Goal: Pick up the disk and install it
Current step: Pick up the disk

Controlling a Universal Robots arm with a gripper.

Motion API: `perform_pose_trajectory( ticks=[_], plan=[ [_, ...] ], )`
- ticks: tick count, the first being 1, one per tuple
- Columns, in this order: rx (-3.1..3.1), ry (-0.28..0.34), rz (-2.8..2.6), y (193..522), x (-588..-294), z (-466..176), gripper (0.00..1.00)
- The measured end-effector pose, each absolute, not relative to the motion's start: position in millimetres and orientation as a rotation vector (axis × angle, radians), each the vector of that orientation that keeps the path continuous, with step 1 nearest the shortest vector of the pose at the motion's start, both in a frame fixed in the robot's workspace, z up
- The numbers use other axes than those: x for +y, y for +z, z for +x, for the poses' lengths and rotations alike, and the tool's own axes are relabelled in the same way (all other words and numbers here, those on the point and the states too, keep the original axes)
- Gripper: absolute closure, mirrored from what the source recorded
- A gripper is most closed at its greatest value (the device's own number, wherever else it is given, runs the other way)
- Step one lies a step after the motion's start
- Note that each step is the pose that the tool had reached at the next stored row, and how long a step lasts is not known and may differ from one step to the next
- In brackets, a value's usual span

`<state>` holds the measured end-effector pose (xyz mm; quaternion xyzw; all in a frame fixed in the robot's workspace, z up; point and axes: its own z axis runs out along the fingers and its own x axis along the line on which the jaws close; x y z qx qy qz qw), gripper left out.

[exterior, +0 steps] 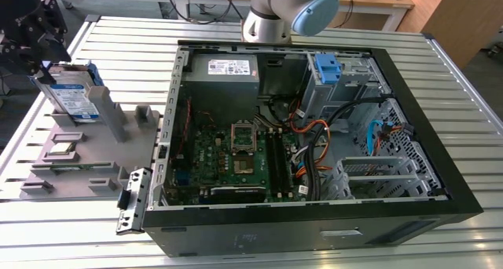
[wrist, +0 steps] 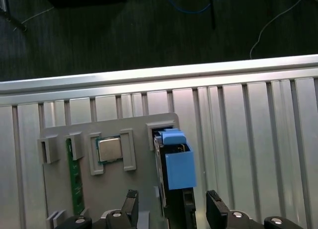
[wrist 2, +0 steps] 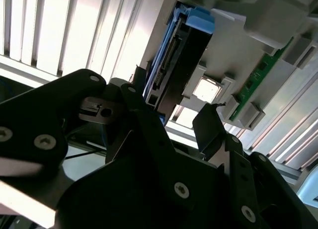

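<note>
- The claw is open, with one finger on each side of the disk.
- The disk stands up in a grey holder, on the exterior view's left of the computer case.

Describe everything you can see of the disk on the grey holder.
The disk is a flat silver-metal drive with a white-and-blue label, clipped in a blue plastic carrier. It stands on edge in a slot of the grey holder, beside the open computer case. The open pincer straddles its top, apparently without touching.
</note>
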<state>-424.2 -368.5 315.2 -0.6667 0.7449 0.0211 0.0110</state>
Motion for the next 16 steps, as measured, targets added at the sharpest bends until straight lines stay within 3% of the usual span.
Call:
perform_pose_trajectory(
  ticks=[16],
  plan=[
    [2.311, 0.067, -2.094, 304.4, -368.4, -423.8, 0.35]
  ],
)
